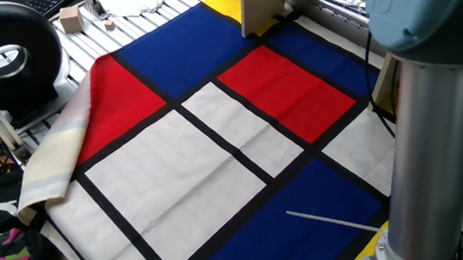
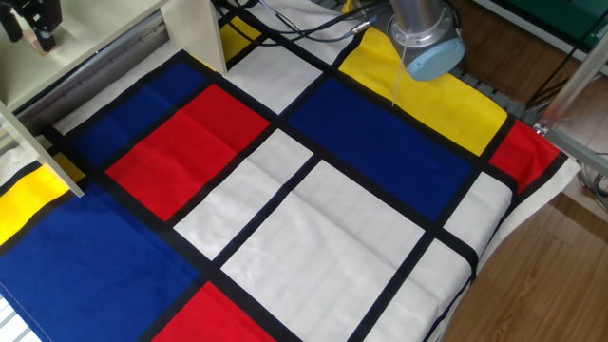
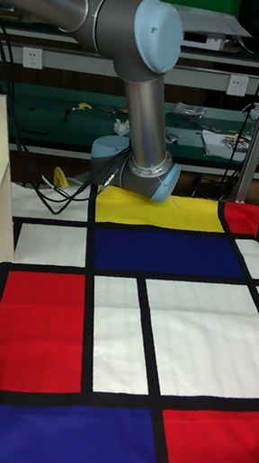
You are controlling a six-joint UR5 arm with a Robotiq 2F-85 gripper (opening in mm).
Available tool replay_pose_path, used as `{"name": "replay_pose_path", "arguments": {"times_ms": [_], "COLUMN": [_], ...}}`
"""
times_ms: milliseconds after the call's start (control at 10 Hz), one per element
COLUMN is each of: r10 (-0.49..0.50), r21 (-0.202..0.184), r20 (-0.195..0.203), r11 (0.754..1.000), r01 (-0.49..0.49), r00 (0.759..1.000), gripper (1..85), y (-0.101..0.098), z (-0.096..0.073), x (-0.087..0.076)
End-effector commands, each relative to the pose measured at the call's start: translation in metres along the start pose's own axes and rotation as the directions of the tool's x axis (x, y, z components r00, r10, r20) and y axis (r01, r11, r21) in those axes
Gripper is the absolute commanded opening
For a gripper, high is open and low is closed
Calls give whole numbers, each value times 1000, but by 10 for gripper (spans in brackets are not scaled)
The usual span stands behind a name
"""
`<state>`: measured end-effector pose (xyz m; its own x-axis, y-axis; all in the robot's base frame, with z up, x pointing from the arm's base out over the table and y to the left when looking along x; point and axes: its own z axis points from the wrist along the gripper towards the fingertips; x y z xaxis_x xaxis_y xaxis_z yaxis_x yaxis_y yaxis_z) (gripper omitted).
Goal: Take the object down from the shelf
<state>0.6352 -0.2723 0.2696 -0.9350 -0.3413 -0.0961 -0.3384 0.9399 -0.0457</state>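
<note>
The table is covered by a cloth (image 2: 313, 228) of red, blue, white and yellow rectangles divided by black bands. In one fixed view its left edge is folded back, showing a pale underside.

The arm (image 3: 142, 93) rises from its base at the yellow panel, bends at a grey-blue joint, and reaches toward the shelf. In one fixed view its column (image 1: 431, 151) fills the right side.

The shelf (image 2: 185, 33) stands at the far edge of the cloth. Two pale upright boards rest on the cloth, with a flat board running across behind them.

The gripper (image 2: 33, 21) is visible only at the top left corner of the other fixed view, over the flat board of the shelf. Its dark fingers (image 2: 44, 19) point downward.

The object (image 2: 45, 40) shows as a small tan patch at the fingertips, directly below them and partly hidden by them. Whether the fingers are clamped on it or merely flank it cannot be determined; the corner crop hides the contact.
</note>
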Motion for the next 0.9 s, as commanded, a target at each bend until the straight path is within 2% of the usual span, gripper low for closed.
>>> {"name": "replay_pose_path", "arguments": {"times_ms": [0,200,300,400,800], "r10": [29,53,83,90,120], "r21": [7,23,31,34,16], "r20": [2,1,17,18,16], "r11": [1000,998,996,995,993], "r01": [-29,-53,-83,-90,-120], "r00": [1000,999,996,996,993], "gripper": [310,230,87,13,13], "y": [0,-1,-1,0,13], "z": [-3,-5,-5,-6,-14], "x": [0,0,-5,-6,-5]}}
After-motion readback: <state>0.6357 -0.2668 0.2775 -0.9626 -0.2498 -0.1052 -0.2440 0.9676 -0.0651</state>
